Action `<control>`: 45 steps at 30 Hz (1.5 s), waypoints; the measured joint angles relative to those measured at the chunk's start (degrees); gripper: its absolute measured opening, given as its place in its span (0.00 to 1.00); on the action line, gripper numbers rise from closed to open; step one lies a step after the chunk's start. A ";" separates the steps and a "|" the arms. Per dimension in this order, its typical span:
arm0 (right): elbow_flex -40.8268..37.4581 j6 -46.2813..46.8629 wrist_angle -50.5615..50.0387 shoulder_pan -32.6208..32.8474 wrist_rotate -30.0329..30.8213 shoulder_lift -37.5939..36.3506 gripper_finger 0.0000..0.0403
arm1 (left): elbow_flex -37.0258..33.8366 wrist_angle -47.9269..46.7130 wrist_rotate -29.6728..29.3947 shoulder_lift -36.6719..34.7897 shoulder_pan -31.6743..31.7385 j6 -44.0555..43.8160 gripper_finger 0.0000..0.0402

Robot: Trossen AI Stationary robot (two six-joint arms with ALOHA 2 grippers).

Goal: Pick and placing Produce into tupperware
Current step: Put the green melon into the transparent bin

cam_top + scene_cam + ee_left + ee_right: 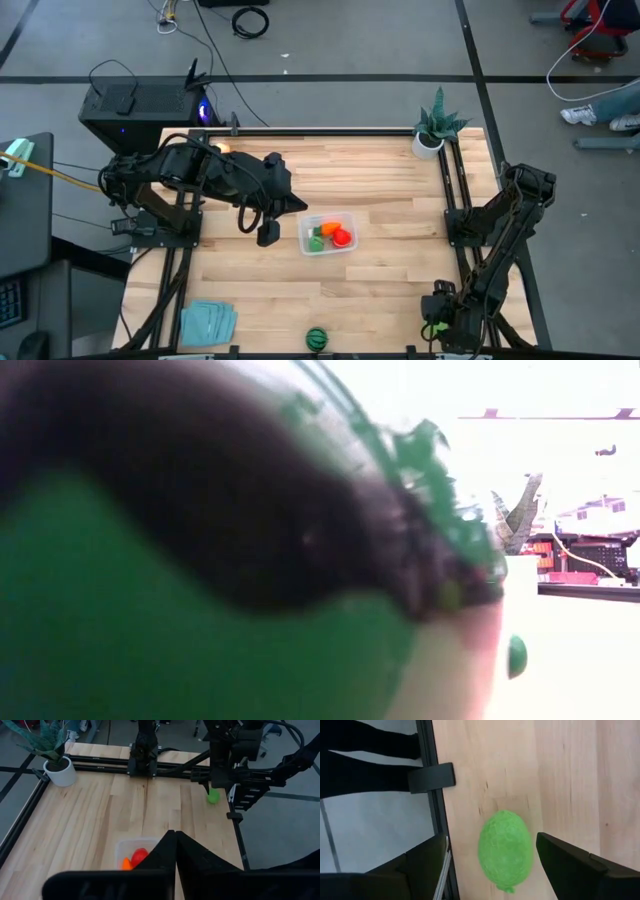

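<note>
The clear tupperware (328,236) sits mid-table with an orange, a red and a green piece inside; its rim (131,845) also shows in the left wrist view. My left gripper (268,232) hovers just left of it, shut and empty (175,836). A light green piece (505,847) lies on the table near the near-right corner (431,328). My right gripper (491,840) is above it, open, with a finger on each side and not touching. The dark green striped ball (317,338) rests at the near edge and fills the low view (200,560).
A potted plant (435,130) stands at the far-right corner. A folded teal cloth (207,322) lies near the near-left corner. A black frame rail (437,795) runs close beside the light green piece. Bare wood lies between the tupperware and the right rail.
</note>
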 joint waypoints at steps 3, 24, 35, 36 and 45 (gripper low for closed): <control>-0.78 0.17 -0.35 0.00 -0.02 0.00 0.78 | 0.00 0.00 0.01 0.00 0.00 -0.04 0.07; -1.89 3.08 2.31 0.71 -0.83 3.37 0.78 | 0.00 -0.01 0.01 0.00 0.00 -0.59 0.07; -1.89 3.08 2.22 3.05 0.04 4.20 0.78 | 0.00 -0.01 0.02 0.00 0.02 -0.46 0.02; -1.89 3.08 2.15 3.17 0.83 4.20 0.78 | 0.00 0.00 0.02 0.00 0.01 -0.48 0.02; -1.89 3.07 1.97 3.38 -0.32 8.82 0.78 | 0.00 0.00 0.02 0.00 0.00 -0.49 0.06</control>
